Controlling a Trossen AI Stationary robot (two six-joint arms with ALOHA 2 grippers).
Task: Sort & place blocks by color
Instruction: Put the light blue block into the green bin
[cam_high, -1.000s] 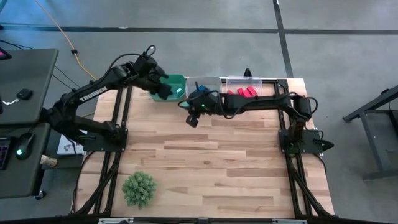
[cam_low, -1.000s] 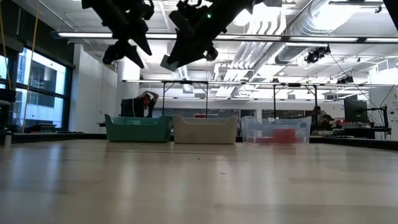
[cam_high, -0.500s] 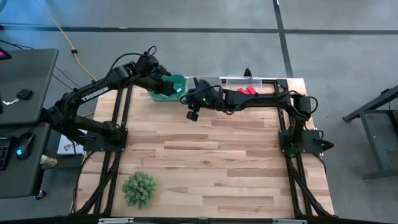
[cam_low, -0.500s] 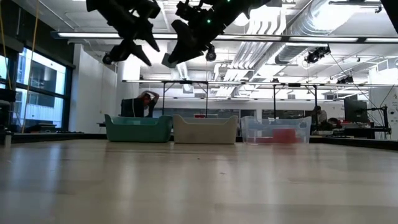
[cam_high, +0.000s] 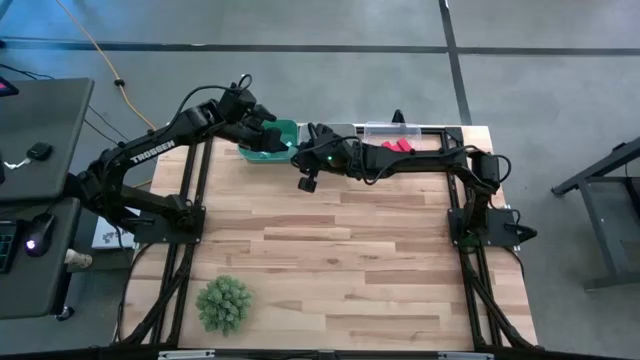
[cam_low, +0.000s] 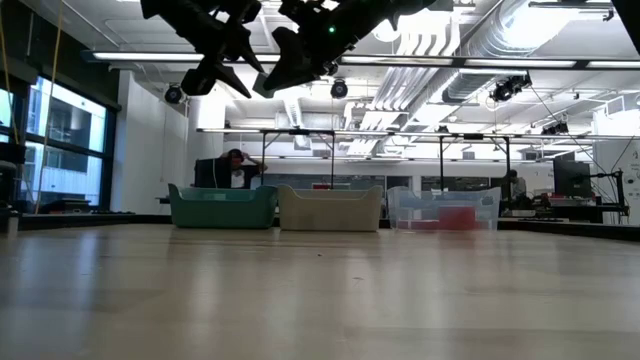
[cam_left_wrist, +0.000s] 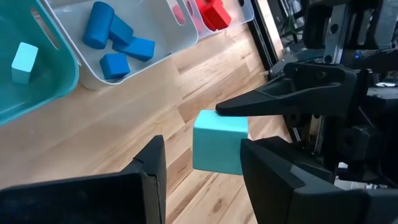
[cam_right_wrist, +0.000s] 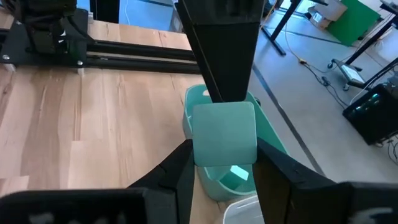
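Note:
A light teal block (cam_left_wrist: 217, 146) hangs in the air between my two grippers, beside the teal bin (cam_low: 222, 207) at the table's far edge. My right gripper (cam_right_wrist: 224, 158) is shut on it, reaching in from the table's right. My left gripper (cam_left_wrist: 202, 149) faces it from the left. Its fingers stand on either side of the same block, and bare wood shows between one finger (cam_left_wrist: 152, 171) and the block. A second teal block (cam_left_wrist: 23, 61) lies in the teal bin. Blue blocks (cam_left_wrist: 115, 43) lie in the white bin (cam_low: 330, 208), red blocks (cam_high: 392, 147) in the clear bin (cam_low: 445, 210). My right gripper pinches the block's two opposite sides (cam_right_wrist: 198, 140) between its two fingers, coming nearly level from the table's right. The block is lifted clear, high above the tabletop. My left gripper has one finger (cam_left_wrist: 267, 168) right against the block's side; whether it touches, I cannot tell.
The three bins stand in a row along the far edge. A green spiky plant ball (cam_high: 224, 303) sits near the front left corner. The wide wooden tabletop (cam_high: 350, 250) lies between them. A person shows in the room beyond the teal bin.
Both grippers have stayed face to face at the block and have risen a little. Each has rolled about its own pointing line. The right gripper has carried the block slightly toward the table's far left, nearer the teal bin.

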